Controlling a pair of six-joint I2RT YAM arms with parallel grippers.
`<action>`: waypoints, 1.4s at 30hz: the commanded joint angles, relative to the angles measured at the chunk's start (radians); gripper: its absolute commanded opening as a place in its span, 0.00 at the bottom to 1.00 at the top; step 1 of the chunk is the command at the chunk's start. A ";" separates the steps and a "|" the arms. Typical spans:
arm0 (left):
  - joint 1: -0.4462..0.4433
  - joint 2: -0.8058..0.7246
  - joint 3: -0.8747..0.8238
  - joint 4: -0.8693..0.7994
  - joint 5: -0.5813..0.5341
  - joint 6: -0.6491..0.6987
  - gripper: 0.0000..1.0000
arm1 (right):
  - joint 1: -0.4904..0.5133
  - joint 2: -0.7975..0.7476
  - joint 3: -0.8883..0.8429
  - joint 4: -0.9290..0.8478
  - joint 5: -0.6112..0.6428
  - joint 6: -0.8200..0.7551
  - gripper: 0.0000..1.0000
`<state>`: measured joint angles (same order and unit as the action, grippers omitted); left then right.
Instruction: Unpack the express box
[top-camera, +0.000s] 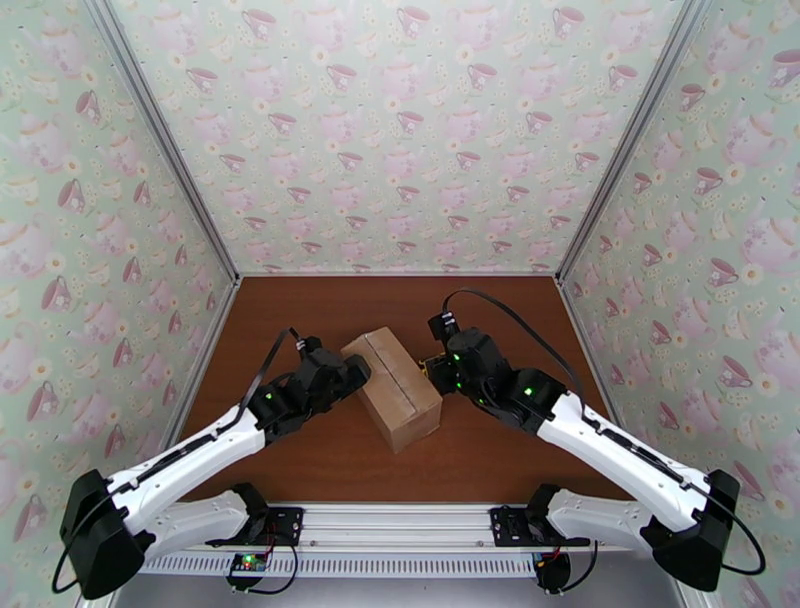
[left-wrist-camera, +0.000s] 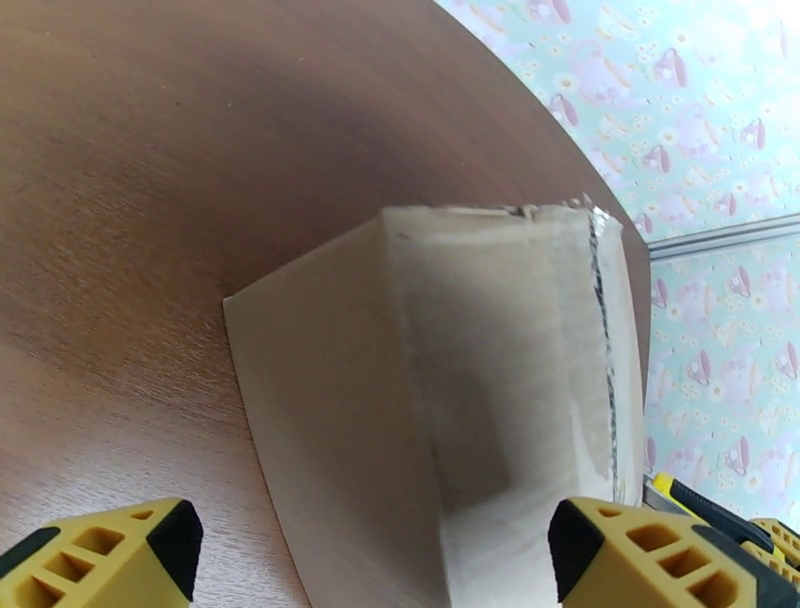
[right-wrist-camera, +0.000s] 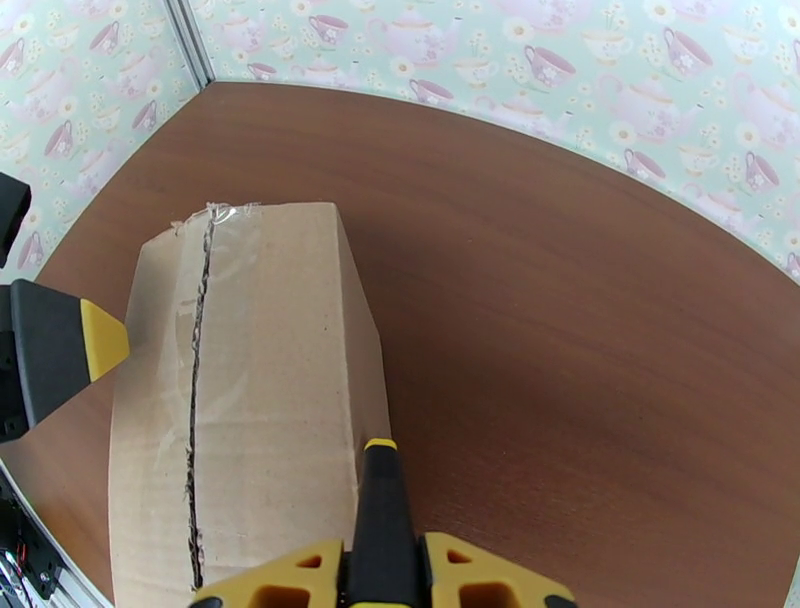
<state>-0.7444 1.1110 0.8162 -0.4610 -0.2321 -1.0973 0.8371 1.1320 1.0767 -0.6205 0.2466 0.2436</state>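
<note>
The express box (top-camera: 392, 388) is a small brown carton lying at an angle mid-table, flaps down. Its taped seam (right-wrist-camera: 195, 400) shows a dark slit along its length. My left gripper (top-camera: 355, 372) is open at the box's far left corner. In the left wrist view its yellow fingers (left-wrist-camera: 110, 555) stand wide apart, with the box (left-wrist-camera: 450, 400) just ahead between them. My right gripper (right-wrist-camera: 385, 560) is shut on a black tool with a yellow tip (right-wrist-camera: 380, 500). The tip rests at the right edge of the box top (right-wrist-camera: 270, 380).
The brown table (top-camera: 480, 460) is walled on three sides by teacup-patterned panels (top-camera: 400, 130). Open tabletop lies beyond and to the right of the box (right-wrist-camera: 600, 330). The arm bases and a metal rail (top-camera: 400, 520) run along the near edge.
</note>
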 joint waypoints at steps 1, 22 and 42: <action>-0.006 -0.033 -0.007 0.003 -0.016 -0.002 0.91 | 0.005 -0.007 0.003 -0.016 0.069 -0.004 0.00; -0.006 -0.166 -0.130 0.193 0.007 0.096 0.00 | -0.047 -0.010 0.113 -0.028 0.129 -0.087 0.00; -0.010 -0.012 -0.070 0.189 0.007 0.060 0.45 | -0.048 0.066 0.265 0.019 -0.048 -0.089 0.00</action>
<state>-0.7498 1.0882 0.7223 -0.2901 -0.2390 -1.0271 0.7914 1.1885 1.2972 -0.6350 0.2508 0.1600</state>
